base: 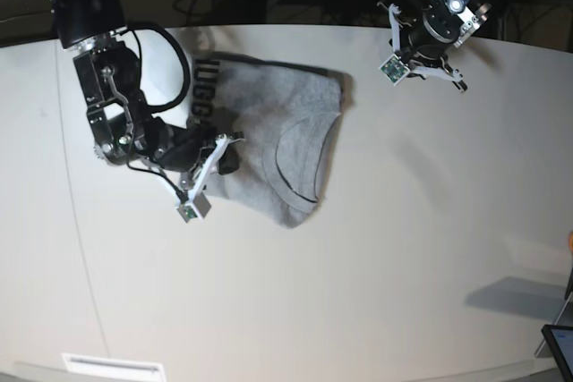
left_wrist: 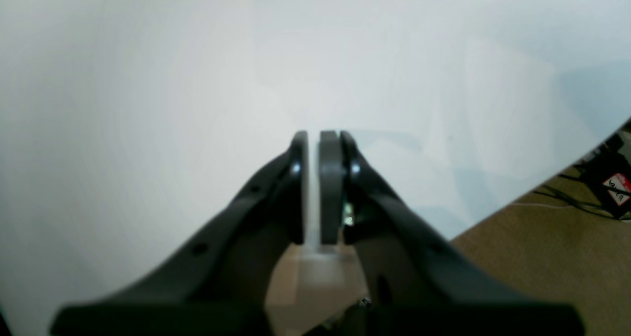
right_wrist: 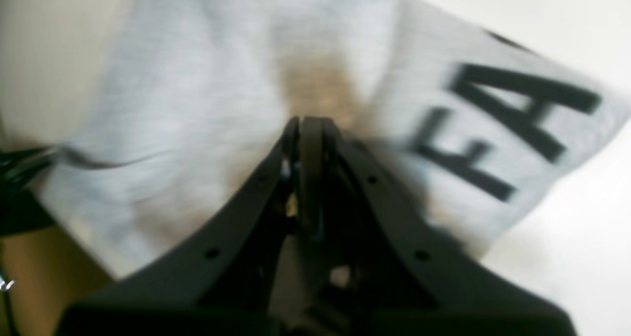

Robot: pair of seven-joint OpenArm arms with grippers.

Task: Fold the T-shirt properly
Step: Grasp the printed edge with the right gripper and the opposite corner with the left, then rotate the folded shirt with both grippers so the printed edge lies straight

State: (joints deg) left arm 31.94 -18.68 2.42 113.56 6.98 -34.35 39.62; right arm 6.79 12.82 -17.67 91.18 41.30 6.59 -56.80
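Note:
The grey T-shirt lies partly folded on the white table, its collar facing right and black lettering along its far left edge. My right gripper sits at the shirt's left edge, shut, with the fabric below its tips. Black letters show to the right in the right wrist view. My left gripper hovers over bare table at the far right, away from the shirt. Its jaws are nearly together and hold nothing.
The table's curved edge borders brown floor with cables and a red-labelled box. A dark tablet corner sits at the bottom right of the base view. A white label lies near the front edge.

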